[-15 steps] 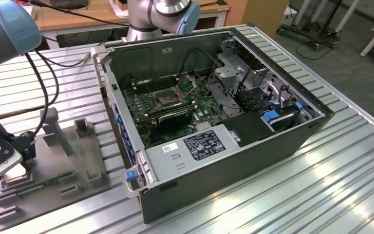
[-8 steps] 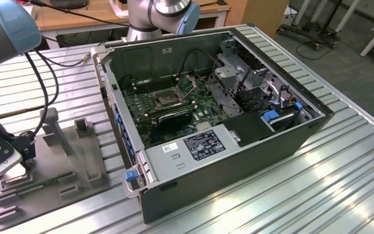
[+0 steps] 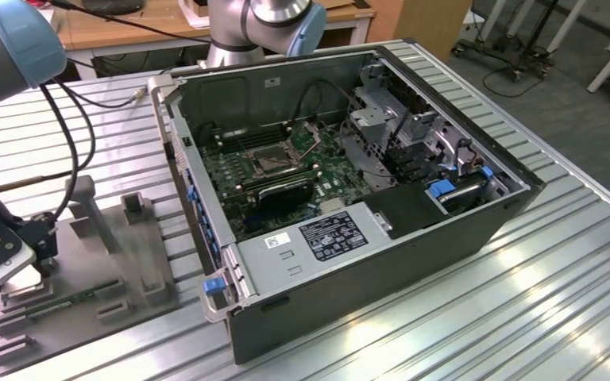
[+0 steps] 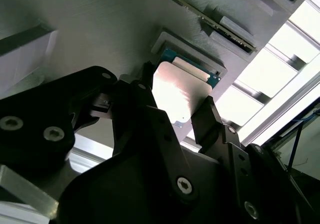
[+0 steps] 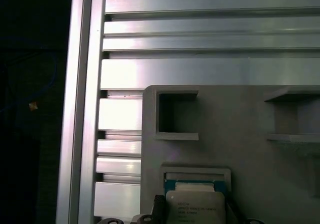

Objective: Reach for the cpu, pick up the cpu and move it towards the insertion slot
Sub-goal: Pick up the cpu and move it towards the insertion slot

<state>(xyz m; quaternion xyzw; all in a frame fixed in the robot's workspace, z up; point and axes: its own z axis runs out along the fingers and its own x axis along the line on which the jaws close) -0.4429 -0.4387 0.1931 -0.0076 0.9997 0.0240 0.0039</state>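
Item: cpu (image 4: pixel 181 87), lying in the pocket of the grey fixture (image 5: pixel 250 149), well apart from the insertion slot (image 3: pixel 276 163).
Gripper (image 4: pixel 177 94): fingers (image 4: pixel 210 116) apparently clamped on opposite edges.
Handling: keep the grip square and the chip level.

Desk (image 3: pixel 559 262): carries case and holder.
Case (image 3: pixel 390 262): mid-desk, lying open.
Board (image 3: pixel 326 171): inside case.
Slot (image 3: pixel 273 163): on board.
Holder (image 3: pixel 125 262): just beside case, on the exterior view's left.
Cpu (image 5: pixel 195 206): in a holder recess.
Gripper (image 3: pixel 13 270): over cpu, well apart from slot.
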